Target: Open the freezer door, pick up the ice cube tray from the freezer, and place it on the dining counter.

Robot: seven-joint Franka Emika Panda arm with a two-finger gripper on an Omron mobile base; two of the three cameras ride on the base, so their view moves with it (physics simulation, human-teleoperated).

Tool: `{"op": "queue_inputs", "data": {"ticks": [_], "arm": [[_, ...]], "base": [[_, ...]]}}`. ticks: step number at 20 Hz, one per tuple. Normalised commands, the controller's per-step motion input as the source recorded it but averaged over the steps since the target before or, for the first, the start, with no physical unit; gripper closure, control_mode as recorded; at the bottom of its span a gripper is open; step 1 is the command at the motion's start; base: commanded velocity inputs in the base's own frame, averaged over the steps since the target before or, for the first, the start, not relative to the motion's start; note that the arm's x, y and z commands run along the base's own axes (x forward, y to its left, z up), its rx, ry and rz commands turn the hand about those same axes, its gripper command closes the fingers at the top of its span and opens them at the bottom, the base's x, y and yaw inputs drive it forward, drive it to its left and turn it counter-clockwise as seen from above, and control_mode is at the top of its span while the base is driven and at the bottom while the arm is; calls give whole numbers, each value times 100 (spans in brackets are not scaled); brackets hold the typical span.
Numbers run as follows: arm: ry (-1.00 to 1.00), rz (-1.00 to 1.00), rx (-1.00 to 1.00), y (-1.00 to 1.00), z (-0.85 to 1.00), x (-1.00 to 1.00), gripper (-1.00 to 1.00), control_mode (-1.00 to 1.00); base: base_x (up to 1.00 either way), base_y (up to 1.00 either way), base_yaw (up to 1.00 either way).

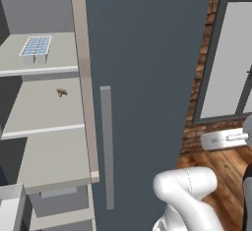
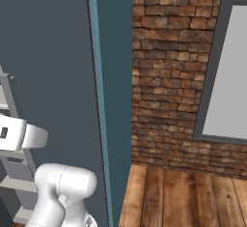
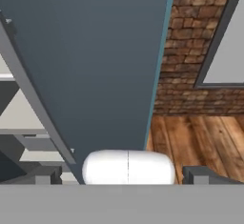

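I see the ice cube tray (image 1: 36,46) on the top pale grey shelf (image 1: 54,58) of the freezer (image 1: 44,127), near that shelf's front edge, a white frame with a grid of pale blue cubes, lying flat and apart from everything else. One shelf below it lies a small brownish object (image 1: 61,92) too small for me to identify. The compartment stands exposed on the left of the left base view, with more pale shelves stepping down and a white bin corner (image 1: 10,203) at the lower left. Just right of the shelves is the plain slate-grey door (image 1: 147,77), shut, with its long grey vertical bar handle (image 1: 106,146). A teal panel edge (image 2: 99,100) borders that door in the right base view, and beyond it are a red-brown brick wall (image 2: 169,76), a grey-framed window (image 2: 226,71) and a wooden plank floor (image 2: 183,197). In the hand view my gripper (image 3: 122,173) shows its two dark finger tips (image 3: 200,174) set wide apart at the bottom, with nothing between them, pointed at the slate door and nowhere near the tray. I can read no brand, label or writing on any surface.
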Motion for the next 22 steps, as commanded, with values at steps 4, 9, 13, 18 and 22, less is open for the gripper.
{"op": "queue_inputs", "data": {"ticks": [4,9,13,18,22], "arm": [[0,0,0,0,-9,2,-100,100],[0,0,0,0,0,0,-100,100],[0,0,0,0,0,0,-100,100],[0,0,0,0,0,0,-100,100],[0,0,0,0,0,0,-100,100]], "base": [[0,0,0],[-27,6,0],[-40,51,0],[-20,45,21],[0,39,45]]}}
